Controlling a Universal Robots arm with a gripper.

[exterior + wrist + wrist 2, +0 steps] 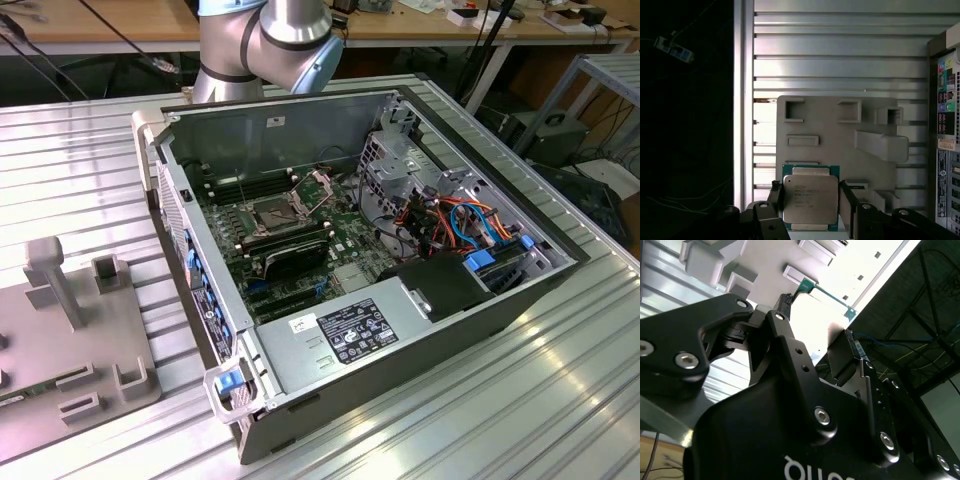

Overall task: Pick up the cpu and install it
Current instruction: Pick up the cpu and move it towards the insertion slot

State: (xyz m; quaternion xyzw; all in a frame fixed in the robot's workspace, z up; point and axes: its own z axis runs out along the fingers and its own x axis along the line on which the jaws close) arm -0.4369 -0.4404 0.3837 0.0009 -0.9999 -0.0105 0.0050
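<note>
Green-edged with a silver metal lid, the cpu (810, 200) is held in the air, well above a pale grey holder plate (830, 130). In the first wrist view the black gripper (810, 189) is clamped on it: its 2 fingers (847, 205) sit against 2 opposite edges of the chip, with no gap showing on either side. The chip's lid faces the camera and the chip looks parallel to the plate.

In the second wrist view the same gripper (817, 317) is seen from behind its black linkage. A thin strip of the chip's green board shows past the fingertips, against the bright plate.

The plate carries raised blocks and shallow rectangular pockets. It rests on a ribbed aluminium table (840, 50).

In the exterior view the plate is at the exterior view's left. Beside it, toward the exterior view's right, an open computer case (300, 140) lies on its side on the same table. Inside the case a green motherboard (345, 235) is visible, with a square metal-framed socket (275, 212) near its middle. A bundle of orange and blue cables (470, 225) sits toward the exterior view's right. The silver and blue robot arm (270, 35) rises behind the case.
</note>
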